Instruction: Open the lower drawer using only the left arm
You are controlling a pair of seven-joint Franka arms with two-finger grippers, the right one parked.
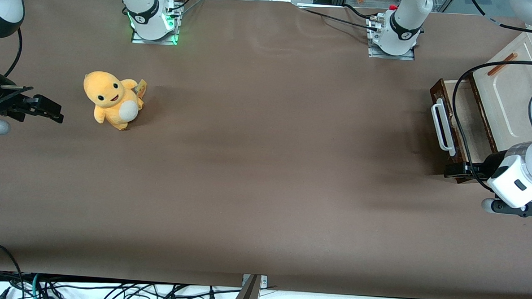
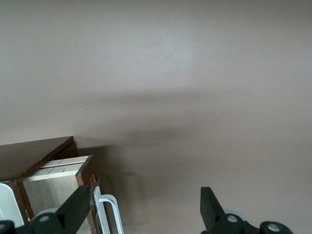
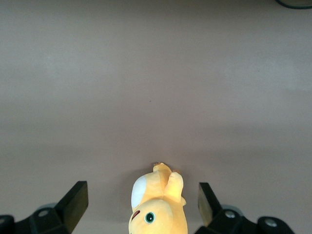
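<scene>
though partly cut off, the claw [image 2: 146,209] gapes empty beside the lower drawer [image 1: 458,119].

No text, label or number can be read anywhere

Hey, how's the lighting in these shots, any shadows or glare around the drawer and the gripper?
Front view: even, soft light, no glare; a dark shadow lies on the table beside the pulled-out lower drawer and the gripper. Left wrist view: a soft shadow band crosses the table, darkest beside the drawer's white handle; the open black fingers look slightly soft.
</scene>
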